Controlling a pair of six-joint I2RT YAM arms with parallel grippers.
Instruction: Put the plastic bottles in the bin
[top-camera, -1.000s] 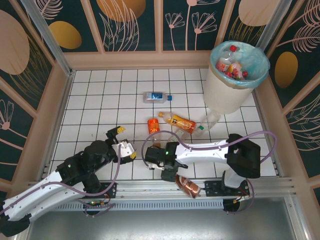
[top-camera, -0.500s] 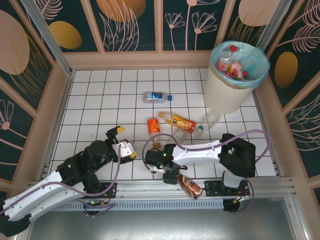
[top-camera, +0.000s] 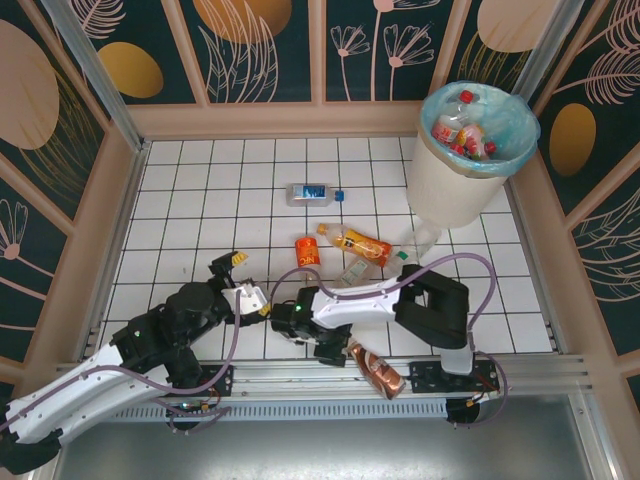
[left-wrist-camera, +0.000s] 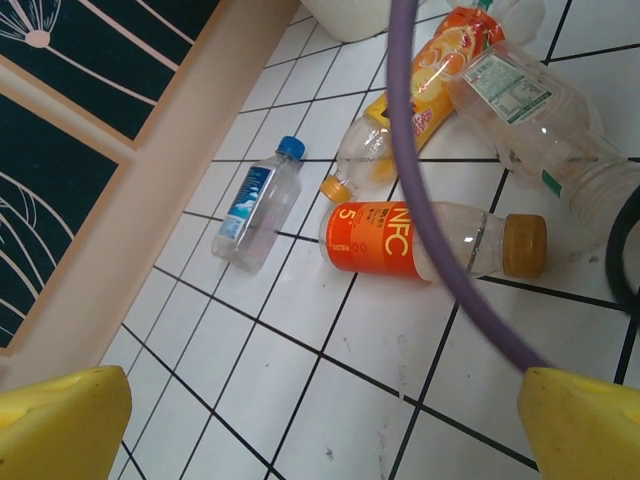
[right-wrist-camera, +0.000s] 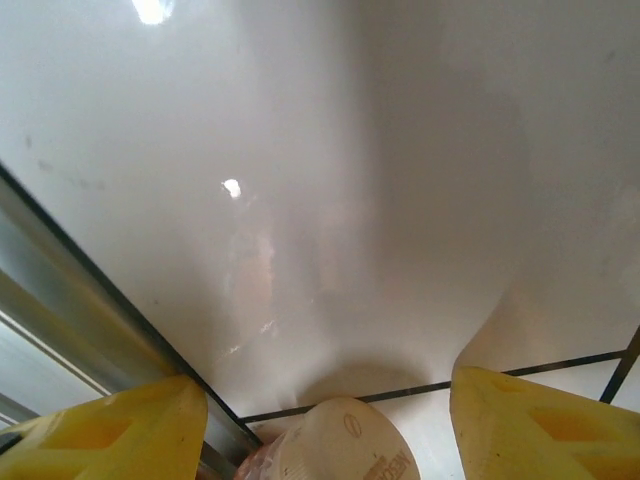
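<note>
- Several bottles (top-camera: 308, 193) lie loose on the table (top-camera: 180, 200); others sit in the bin (top-camera: 440, 190) at its far right corner.
- The crushed brown bottle (top-camera: 376, 371) lies at the near edge, just ahead of the right gripper (right-wrist-camera: 325, 400). Its jaws stand wide, with the bottle's pale end between the tips.
- Its long axis slants away from those jaws, so a grip would likely land near that end.
- The left gripper (left-wrist-camera: 320, 425), also wide and empty, faces the orange bottle (left-wrist-camera: 395, 240) mid-table. The right arm is much the nearer to the brown one.
</note>
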